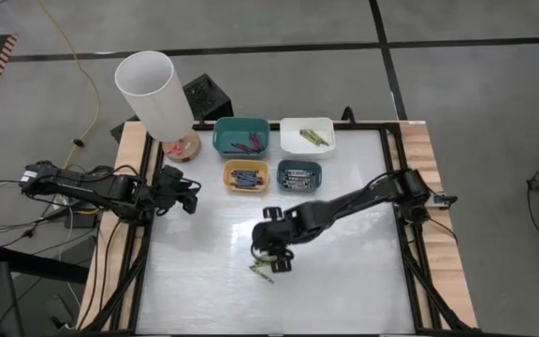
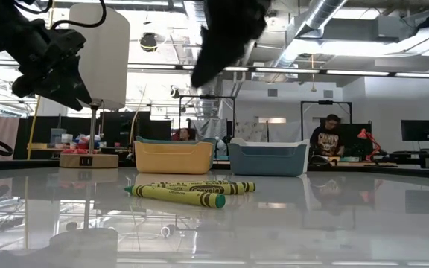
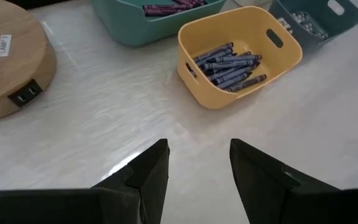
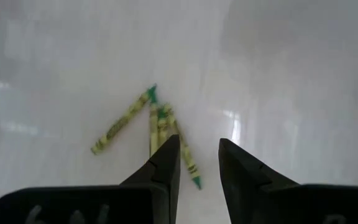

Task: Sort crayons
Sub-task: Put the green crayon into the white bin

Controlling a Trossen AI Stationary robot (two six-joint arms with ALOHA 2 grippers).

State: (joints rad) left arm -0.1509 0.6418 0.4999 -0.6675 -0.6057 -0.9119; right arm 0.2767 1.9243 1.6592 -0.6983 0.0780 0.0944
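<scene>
STEP: last yellow-green crayons (image 4: 157, 127) lie loose mid-table, bins nearly sorted | RIGHT: your right gripper (image 4: 197, 162) hangs just above them, jaws apart, empty | LEFT: left gripper (image 3: 197, 165) waits open near yellow bin (image 3: 241, 59) | NEXT: you lower, pinch one, carry to white bin (image 1: 307, 137)

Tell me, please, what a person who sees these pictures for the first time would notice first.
Probably the right gripper, open, hovering over a few yellow-green crayons alone mid-table. Next, the four small bins at the far edge: the yellow bin holds blue crayons and the teal bin purple ones. The left gripper waits open at the left side, beside a tall white lamp.
</scene>
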